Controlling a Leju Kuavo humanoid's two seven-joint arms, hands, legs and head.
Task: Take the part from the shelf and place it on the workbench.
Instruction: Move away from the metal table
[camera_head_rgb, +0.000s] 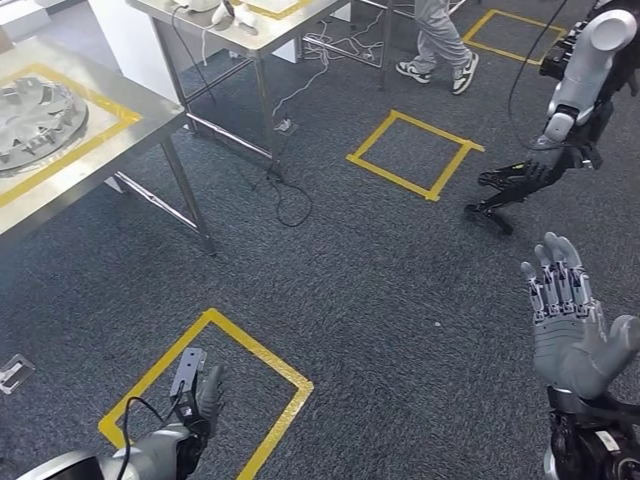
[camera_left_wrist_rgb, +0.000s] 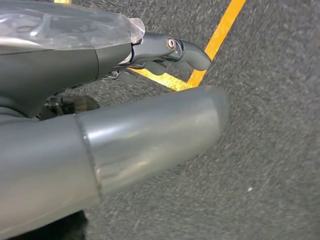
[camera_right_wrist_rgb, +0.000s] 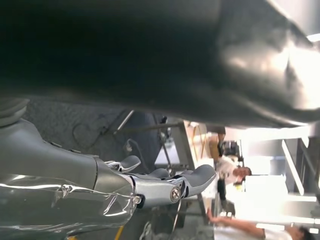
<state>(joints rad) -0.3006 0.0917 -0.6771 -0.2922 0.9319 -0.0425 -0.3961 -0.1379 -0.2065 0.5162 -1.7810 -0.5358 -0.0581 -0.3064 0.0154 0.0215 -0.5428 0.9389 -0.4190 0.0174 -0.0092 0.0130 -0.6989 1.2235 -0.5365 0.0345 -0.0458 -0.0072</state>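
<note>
A round grey metal part (camera_head_rgb: 34, 120) lies on the steel workbench (camera_head_rgb: 113, 150) at the far left, inside a yellow tape outline. My left hand (camera_head_rgb: 198, 395) hangs low over the carpet with nothing in it; in the left wrist view the left hand (camera_left_wrist_rgb: 151, 130) shows a straight thumb and fingers above yellow floor tape. My right hand (camera_head_rgb: 566, 320) is raised at the right with its fingers spread and nothing in it. In the right wrist view the right hand (camera_right_wrist_rgb: 151, 185) also has its fingers stretched out.
Three yellow tape squares mark the grey carpet, one near (camera_head_rgb: 211, 400) and two farther (camera_head_rgb: 411, 155). A black cable (camera_head_rgb: 290, 195) trails by a second table (camera_head_rgb: 241, 30). A person's legs (camera_head_rgb: 438, 40) stand at the back. Another silver arm with a dark hand (camera_head_rgb: 521, 180) reaches in at upper right.
</note>
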